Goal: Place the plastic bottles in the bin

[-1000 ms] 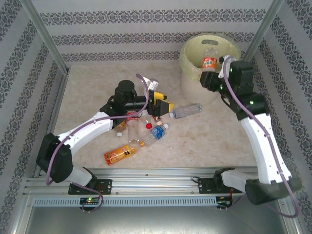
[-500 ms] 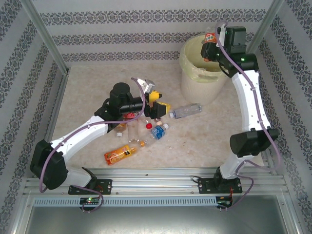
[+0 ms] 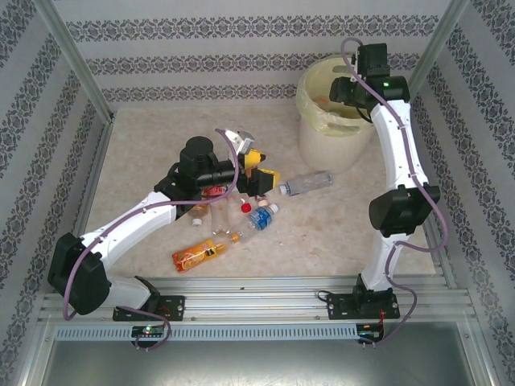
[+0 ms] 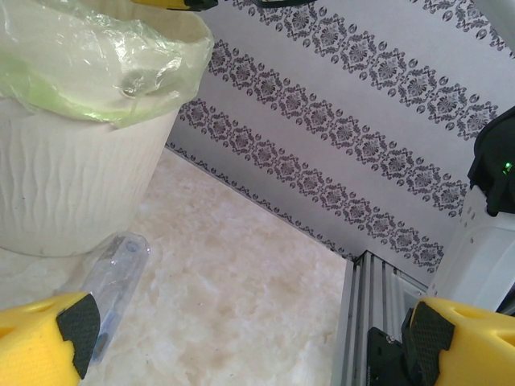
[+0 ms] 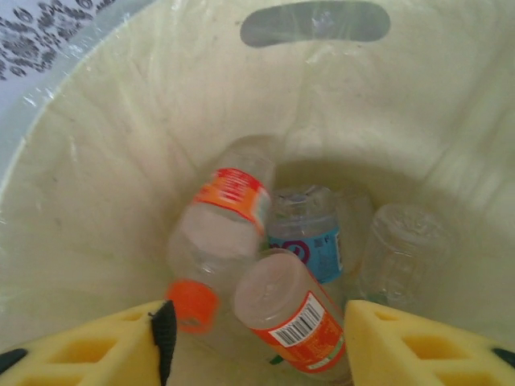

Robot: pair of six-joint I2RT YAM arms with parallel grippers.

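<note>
Nearest me, an orange-labelled bottle (image 3: 197, 256) lies alone. Just beyond it, a cluster of plastic bottles (image 3: 259, 217) sits under the left gripper (image 3: 261, 166), whose jaws hang wide apart with nothing in them. A clear bottle (image 3: 306, 183) lies to the right, between the cluster and the bin (image 3: 322, 129). Far right, the right gripper (image 5: 257, 330) hangs over the bin, fingers parted and gripping nothing. At least four bottles lie inside the bin, so I'd say over half the job is left. The pale marbled tabletop (image 3: 338, 233) is boxed in by striped, patterned wallpaper (image 3: 241, 64) and aluminium posts (image 3: 78, 64).
</note>
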